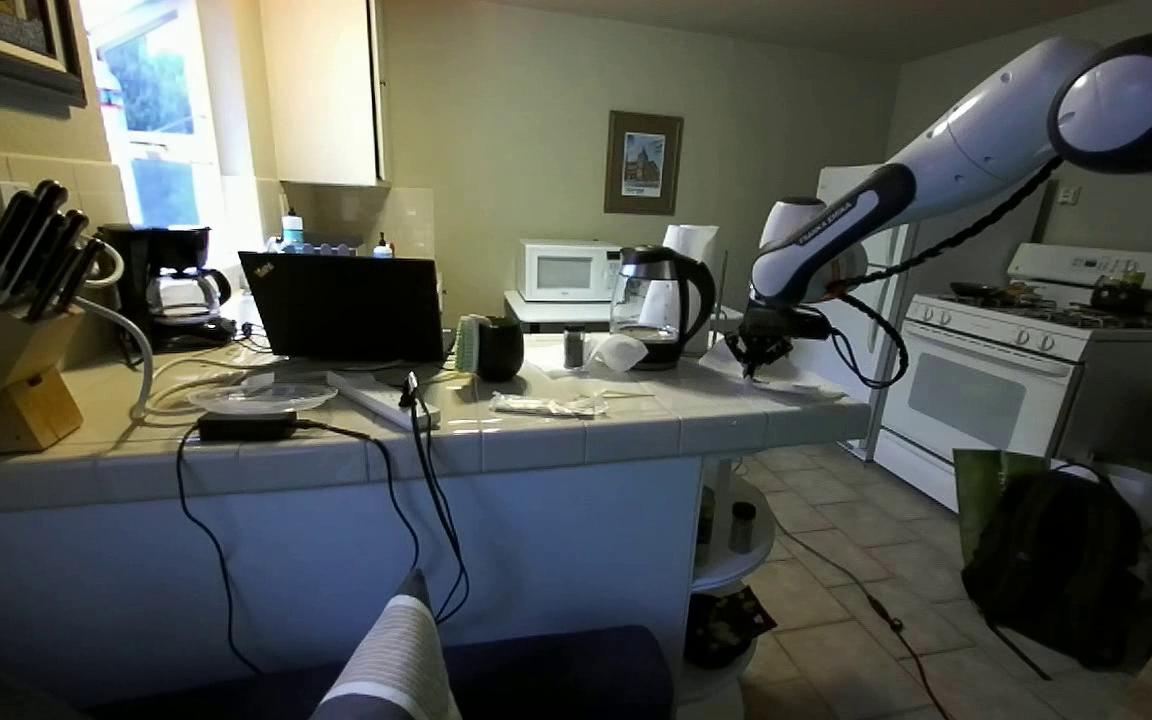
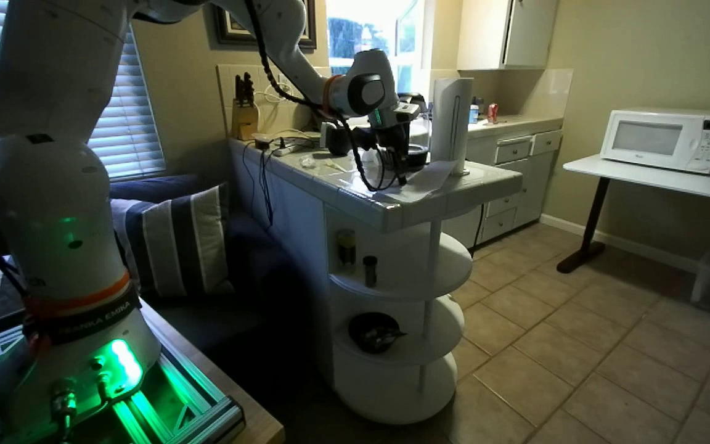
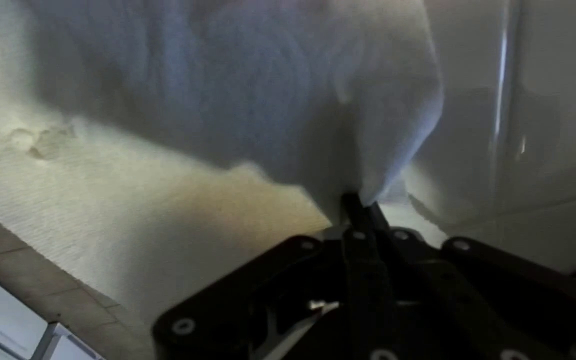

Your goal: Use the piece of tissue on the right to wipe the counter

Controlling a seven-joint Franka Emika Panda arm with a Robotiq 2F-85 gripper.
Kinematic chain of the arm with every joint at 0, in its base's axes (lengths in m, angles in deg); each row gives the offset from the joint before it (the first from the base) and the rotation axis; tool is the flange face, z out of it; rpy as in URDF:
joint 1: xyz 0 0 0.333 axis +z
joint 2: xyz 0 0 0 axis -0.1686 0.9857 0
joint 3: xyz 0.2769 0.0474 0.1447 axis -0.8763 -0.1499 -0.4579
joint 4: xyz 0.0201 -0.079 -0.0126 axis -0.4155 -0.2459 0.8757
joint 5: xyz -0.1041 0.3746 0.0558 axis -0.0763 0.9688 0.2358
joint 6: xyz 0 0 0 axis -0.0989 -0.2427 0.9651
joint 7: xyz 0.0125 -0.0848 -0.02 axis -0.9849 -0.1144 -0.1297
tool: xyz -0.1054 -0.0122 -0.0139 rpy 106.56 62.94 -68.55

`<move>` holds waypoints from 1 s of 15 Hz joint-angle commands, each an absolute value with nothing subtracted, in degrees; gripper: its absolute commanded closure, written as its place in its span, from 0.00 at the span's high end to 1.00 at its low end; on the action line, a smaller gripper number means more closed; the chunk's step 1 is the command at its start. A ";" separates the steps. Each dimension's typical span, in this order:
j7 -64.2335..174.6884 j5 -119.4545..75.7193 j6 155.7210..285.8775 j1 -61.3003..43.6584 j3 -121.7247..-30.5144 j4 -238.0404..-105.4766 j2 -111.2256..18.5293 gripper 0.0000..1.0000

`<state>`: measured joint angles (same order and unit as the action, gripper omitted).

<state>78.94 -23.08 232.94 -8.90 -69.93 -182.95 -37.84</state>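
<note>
The piece of tissue (image 3: 248,75) is a white, rumpled sheet that fills much of the wrist view. My gripper (image 3: 362,202) is shut on a gathered fold of it, and the rest spreads out flat and hangs past the counter's edge. The tissue also shows at the counter's end in both exterior views (image 1: 798,384) (image 2: 432,180). My gripper points down there, low at the counter surface (image 1: 751,374) (image 2: 402,181). The counter (image 1: 681,408) is pale tile, seen also in an exterior view (image 2: 497,179) and the wrist view (image 3: 548,65).
A glass kettle (image 1: 644,300) with a black handle stands beside the gripper. A tall white paper towel roll stands close behind the tissue. A small jar (image 1: 574,348), dark cup (image 1: 502,350), plastic packet (image 1: 546,405), laptop (image 1: 346,305) and cables lie farther along. The stove (image 1: 996,370) is beyond.
</note>
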 commanded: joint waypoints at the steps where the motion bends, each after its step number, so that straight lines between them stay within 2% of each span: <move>1: 83.20 -21.35 237.20 -8.73 -68.78 -178.92 -29.95 0.00; 8: 72.19 -10.45 229.55 -13.56 -75.14 -178.70 -32.26 0.00; 12: 73.68 -15.56 222.80 -12.33 -71.12 -177.62 -33.00 0.00; 15: 80.91 -23.41 225.10 -9.43 -66.05 -176.35 -31.07 0.00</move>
